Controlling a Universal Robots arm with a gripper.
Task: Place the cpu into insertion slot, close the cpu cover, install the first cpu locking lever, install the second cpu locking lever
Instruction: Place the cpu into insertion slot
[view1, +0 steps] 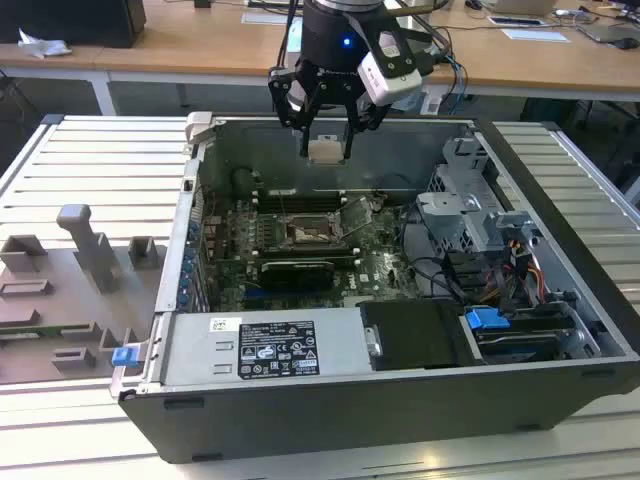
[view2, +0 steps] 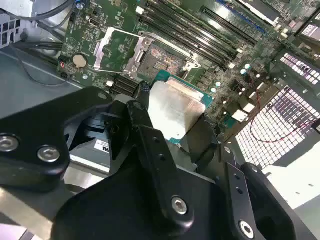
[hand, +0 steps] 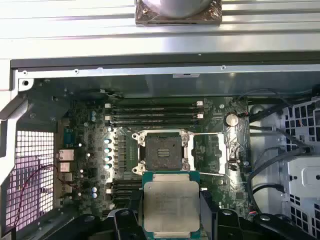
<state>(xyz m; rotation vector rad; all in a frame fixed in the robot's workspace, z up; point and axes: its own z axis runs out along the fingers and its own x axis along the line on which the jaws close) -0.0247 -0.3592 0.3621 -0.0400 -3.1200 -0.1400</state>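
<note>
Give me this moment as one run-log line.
gripper: shut on cpu | cpu: held above computer case, not in insertion slot | cpu cover: open

The cpu (hand: 171, 207) has a dull silvery metal top, the insertion slot (hand: 161, 152) a shiny metal rim, and the tool (view1: 327, 150) is smooth black.

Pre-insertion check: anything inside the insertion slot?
The insertion slot holds no chip: bare dark centre, in both wrist views. The cpu, clamped in the gripper, hides the board just under it.
</note>
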